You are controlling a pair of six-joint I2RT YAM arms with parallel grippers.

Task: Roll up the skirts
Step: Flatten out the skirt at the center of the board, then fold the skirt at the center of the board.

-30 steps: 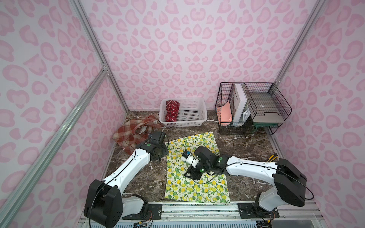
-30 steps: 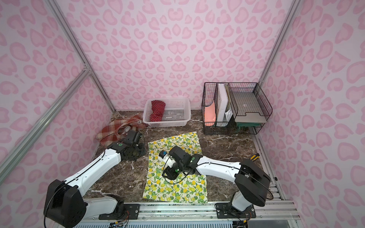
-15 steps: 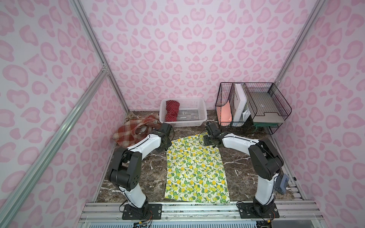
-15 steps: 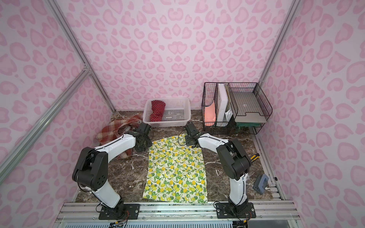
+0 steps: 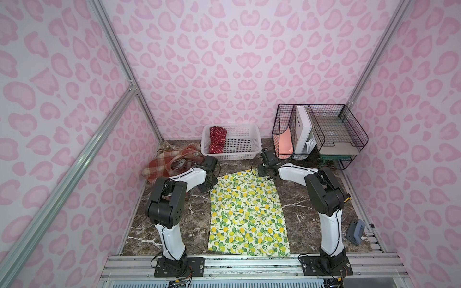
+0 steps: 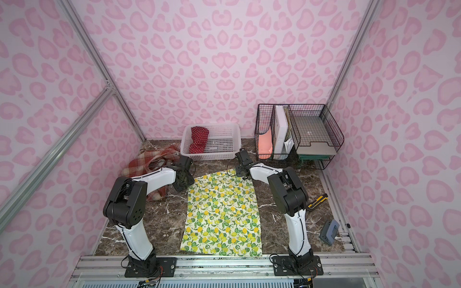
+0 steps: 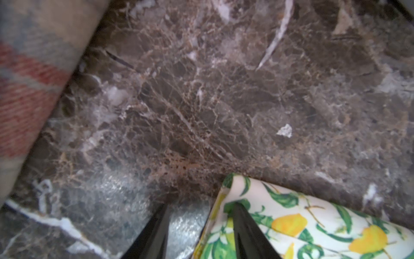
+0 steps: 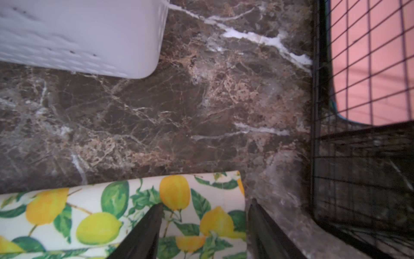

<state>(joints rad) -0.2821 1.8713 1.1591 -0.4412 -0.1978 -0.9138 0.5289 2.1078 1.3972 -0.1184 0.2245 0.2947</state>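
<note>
In both top views the plaid skirt [image 5: 169,164] lies crumpled at centre left of the frame, on the marble table [image 5: 294,194] by the left wall. Just right of it, the left gripper [image 5: 211,183] is down at the upper-left corner of the lemon skirt [image 5: 247,212]. The left wrist view shows its jaws partly apart. One finger [image 7: 248,233] is over the cloth's curled-up corner and the other is over bare marble, with nothing pinched between them.

Above, at upper centre, the white basket [image 5: 237,154] stands against the back wall. The red dotted skirt [image 5: 217,139] lies bundled in its left end.

The lemon skirt lies spread flat down the middle of the frame, from just below the basket to the table's bottom edge.

At its upper-right corner sits the right gripper [image 5: 262,172]. In the right wrist view its jaws stand wide and grip nothing. One finger [image 8: 145,233] is over the cloth, the other is just past the cloth's side edge over marble, and the corner lies between them.

Right of that, a black wire rack [image 5: 354,124] with a pink folder [image 5: 284,147] fills the upper-right corner of the table.

A yellow-black knife [image 6: 317,201] shows in a top view at centre right. A small grey device [image 5: 355,232] lies at lower right.
</note>
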